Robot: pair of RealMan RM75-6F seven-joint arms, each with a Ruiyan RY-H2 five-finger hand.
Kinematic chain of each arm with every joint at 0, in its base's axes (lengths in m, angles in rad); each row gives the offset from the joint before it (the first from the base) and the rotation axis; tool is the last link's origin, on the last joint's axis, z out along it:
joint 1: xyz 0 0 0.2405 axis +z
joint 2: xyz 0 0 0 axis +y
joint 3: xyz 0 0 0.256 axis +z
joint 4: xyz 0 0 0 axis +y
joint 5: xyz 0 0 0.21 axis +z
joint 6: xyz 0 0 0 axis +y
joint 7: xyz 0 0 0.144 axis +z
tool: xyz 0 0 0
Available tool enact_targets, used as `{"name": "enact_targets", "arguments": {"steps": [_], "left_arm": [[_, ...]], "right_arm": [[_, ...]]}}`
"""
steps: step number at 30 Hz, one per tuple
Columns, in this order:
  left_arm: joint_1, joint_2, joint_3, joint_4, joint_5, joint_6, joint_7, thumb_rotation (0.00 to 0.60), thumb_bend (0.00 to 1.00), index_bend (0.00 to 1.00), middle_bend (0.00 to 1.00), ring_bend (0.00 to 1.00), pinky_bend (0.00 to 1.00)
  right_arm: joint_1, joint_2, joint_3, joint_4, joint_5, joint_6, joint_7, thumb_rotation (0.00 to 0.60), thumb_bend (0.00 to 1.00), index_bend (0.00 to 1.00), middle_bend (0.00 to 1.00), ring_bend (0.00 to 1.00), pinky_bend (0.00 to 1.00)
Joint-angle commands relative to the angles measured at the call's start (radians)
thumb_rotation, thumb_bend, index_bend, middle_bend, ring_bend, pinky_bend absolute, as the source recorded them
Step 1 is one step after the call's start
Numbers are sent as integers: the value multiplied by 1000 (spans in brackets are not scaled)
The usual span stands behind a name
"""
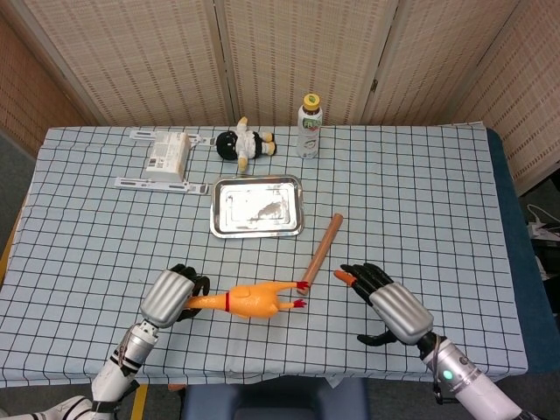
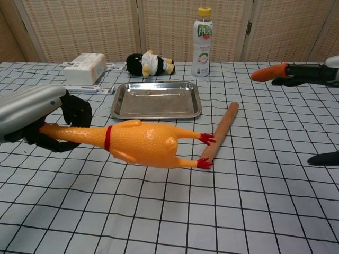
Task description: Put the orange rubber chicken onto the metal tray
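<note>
Left hand [image 1: 171, 293]: we hold the orange rubber chicken [image 1: 254, 301] by its neck, lifted lower centre, ready for carrying.
Right hand [image 1: 385, 302]: fingers spread, empty.
Metal tray [image 1: 256, 206]: waits bare at centre.

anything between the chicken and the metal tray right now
Nothing: in the head view only bare checked cloth separates the rubber chicken, held by the left hand, from the metal tray.

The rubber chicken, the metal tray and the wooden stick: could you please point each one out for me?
rubber chicken [image 2: 143, 144], chest view, middle of its orange body.
metal tray [image 1: 256, 206], head view, bare floor of the tray.
wooden stick [image 1: 321, 249], head view, middle of its length.
</note>
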Motion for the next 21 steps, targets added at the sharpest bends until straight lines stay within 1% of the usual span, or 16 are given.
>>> {"name": "enact_targets", "arguments": {"steps": [1, 4, 7, 10, 15, 16, 17, 18, 19, 20, 21], "left_arm": [[-2, 14, -10, -32, -6, 2, 22, 600, 693, 848, 664, 463, 438], [-5, 22, -15, -57, -15, -2, 40, 600, 693, 848, 664, 463, 438], [-6, 28, -20, -78, -21, -4, 56, 600, 693, 848, 664, 464, 439], [-10, 32, -28, -103, -31, -7, 69, 600, 693, 848, 664, 464, 439], [-12, 36, -29, -128, -32, -7, 80, 600, 693, 848, 664, 464, 439], [-12, 36, -29, -131, -31, -7, 81, 600, 693, 848, 664, 464, 438], [-13, 37, -28, -134, -31, -7, 82, 600, 693, 848, 664, 464, 438], [-13, 39, -27, -138, -31, -8, 83, 600, 693, 848, 664, 464, 438], [-13, 40, -27, -139, -31, -9, 83, 600, 693, 848, 664, 463, 438], [-13, 40, -27, -139, -32, -9, 83, 600, 693, 848, 664, 463, 438], [-14, 40, -27, -140, -32, -9, 83, 600, 693, 848, 664, 464, 438]], "right_arm": [[145, -109, 85, -42, 203, -140, -59, 600, 102, 0, 0, 0, 0], [194, -197, 106, -19, 295, -148, -111, 600, 102, 0, 0, 0, 0], [233, -277, 118, 6, 375, -133, -168, 600, 102, 0, 0, 0, 0], [285, -385, 134, 52, 483, -118, -214, 600, 102, 0, 0, 0, 0], [333, -499, 146, 117, 586, -57, -279, 600, 102, 0, 0, 0, 0], [338, -513, 150, 125, 598, -43, -285, 600, 102, 0, 0, 0, 17], [341, -527, 152, 131, 604, -29, -291, 600, 104, 19, 8, 4, 96], [340, -545, 156, 140, 598, -1, -298, 600, 111, 92, 55, 54, 234], [337, -560, 158, 146, 587, 25, -302, 600, 135, 270, 175, 199, 482], [335, -565, 157, 147, 584, 32, -302, 600, 155, 387, 256, 294, 614], [334, -569, 156, 148, 581, 38, -303, 600, 184, 526, 356, 407, 733]]}}
